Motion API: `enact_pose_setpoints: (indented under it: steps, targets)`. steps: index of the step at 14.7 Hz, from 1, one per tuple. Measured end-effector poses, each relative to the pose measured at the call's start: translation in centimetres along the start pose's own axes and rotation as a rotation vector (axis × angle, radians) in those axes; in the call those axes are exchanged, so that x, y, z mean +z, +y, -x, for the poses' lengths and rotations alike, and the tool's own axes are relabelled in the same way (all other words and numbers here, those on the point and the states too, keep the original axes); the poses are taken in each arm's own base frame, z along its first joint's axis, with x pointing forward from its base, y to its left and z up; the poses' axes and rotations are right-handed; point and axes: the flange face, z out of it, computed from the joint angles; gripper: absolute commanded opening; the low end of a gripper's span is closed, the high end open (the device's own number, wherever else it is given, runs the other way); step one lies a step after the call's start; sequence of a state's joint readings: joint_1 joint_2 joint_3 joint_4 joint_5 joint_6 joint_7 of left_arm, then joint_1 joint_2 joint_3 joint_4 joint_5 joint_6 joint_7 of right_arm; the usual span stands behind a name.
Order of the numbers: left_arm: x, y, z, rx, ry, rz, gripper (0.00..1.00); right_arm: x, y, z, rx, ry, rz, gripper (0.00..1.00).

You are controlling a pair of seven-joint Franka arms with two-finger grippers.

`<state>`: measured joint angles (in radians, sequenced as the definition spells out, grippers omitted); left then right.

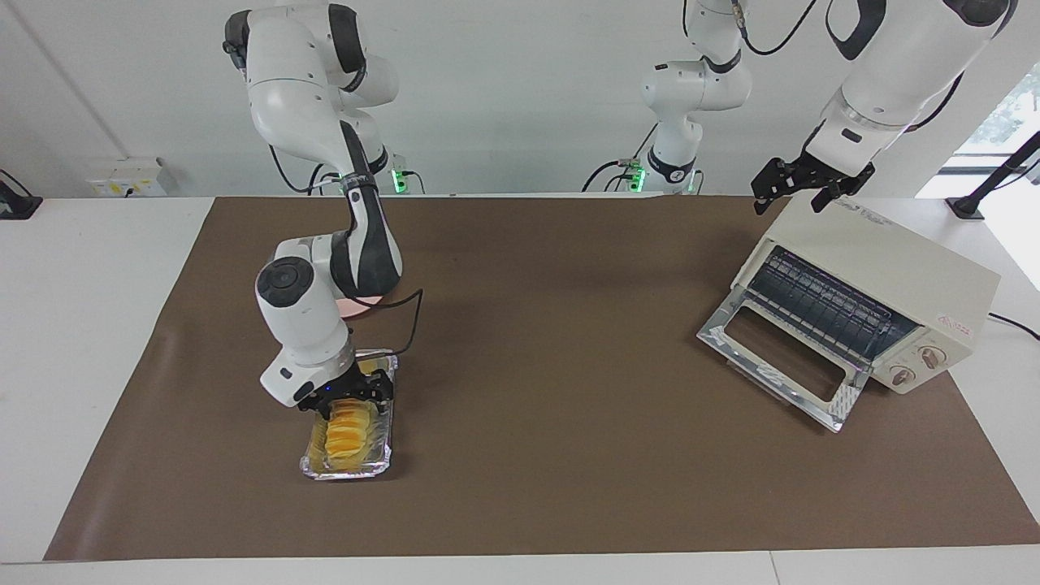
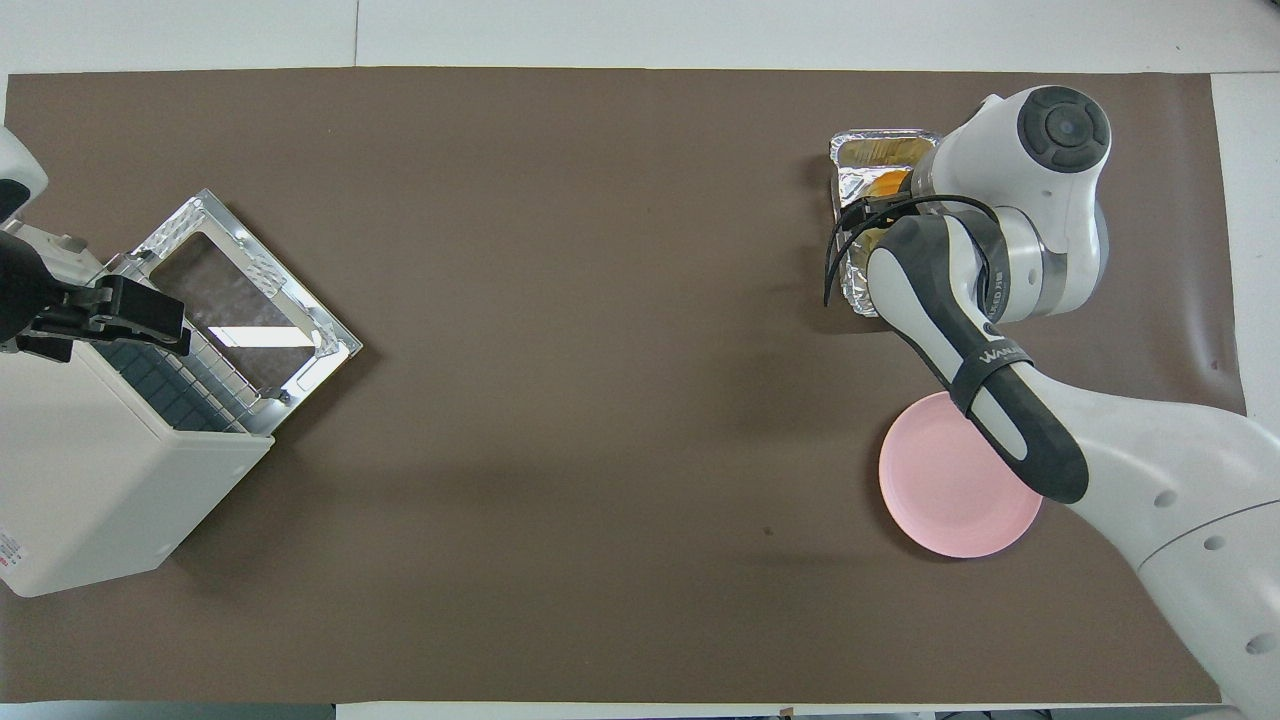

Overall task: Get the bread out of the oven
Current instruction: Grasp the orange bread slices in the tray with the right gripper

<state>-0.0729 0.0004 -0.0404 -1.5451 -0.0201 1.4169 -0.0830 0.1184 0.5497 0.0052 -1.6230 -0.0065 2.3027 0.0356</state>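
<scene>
The bread point(image 1: 349, 429), a ridged yellow-orange loaf, lies in a crinkled foil tray point(image 1: 348, 469) on the brown mat toward the right arm's end of the table. My right gripper point(image 1: 348, 398) is down at the end of the loaf nearer to the robots. In the overhead view the right wrist covers most of the tray point(image 2: 880, 150). The cream oven point(image 1: 873, 260) stands at the left arm's end with its glass door point(image 1: 780, 357) folded down and its wire rack bare. My left gripper point(image 1: 792, 201) is open over the oven's top point(image 2: 100, 470).
A round pink plate point(image 2: 950, 495) lies on the mat nearer to the robots than the foil tray, partly under the right arm. The brown mat point(image 1: 552, 341) stretches between the tray and the oven.
</scene>
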Motion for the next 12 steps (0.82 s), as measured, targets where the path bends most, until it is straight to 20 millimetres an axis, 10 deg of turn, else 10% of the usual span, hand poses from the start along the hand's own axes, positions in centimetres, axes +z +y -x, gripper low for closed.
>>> enact_pose_setpoints:
  steps: [1,2,3,12]
  targets:
    - [0.0,0.0,0.0,0.0,0.0,0.0,1.0,0.26,0.02,0.13,0.0,0.002,0.0,0.92]
    - [0.0,0.0,0.0,0.0,0.0,0.0,1.0,0.46,0.04,0.23,0.0,0.004,0.0,0.61]
    - [0.0,0.0,0.0,0.0,0.0,0.0,1.0,0.55,0.06,0.28,0.001,0.005,0.0,0.08]
    - [0.0,0.0,0.0,0.0,0.0,0.0,1.0,0.18,0.71,0.11,0.017,0.014,0.002,0.0]
